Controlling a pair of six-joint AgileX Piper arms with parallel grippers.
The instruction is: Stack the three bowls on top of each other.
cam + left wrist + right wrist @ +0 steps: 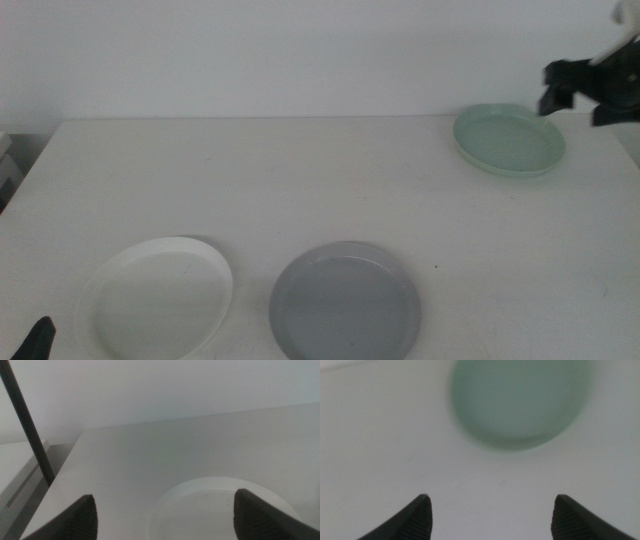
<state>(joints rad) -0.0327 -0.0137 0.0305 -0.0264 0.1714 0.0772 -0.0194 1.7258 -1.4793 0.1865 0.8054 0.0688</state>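
Note:
The pale mint green bowl [509,140] sits at the far right of the table; the right wrist view shows it [520,400] blurred beyond the jaws. My right gripper [578,105] hovers over its far right rim, open and empty [492,515]. The white bowl [157,296] lies at the front left and the grey bowl [345,301] at the front middle, apart from each other. My left gripper [35,340] waits at the front left corner, open and empty [165,515], with the white bowl [220,505] just beyond its jaws.
The white table [300,180] ends at a pale wall behind. A dark slanted pole [25,420] and a low white shelf [15,465] stand off the table's left edge.

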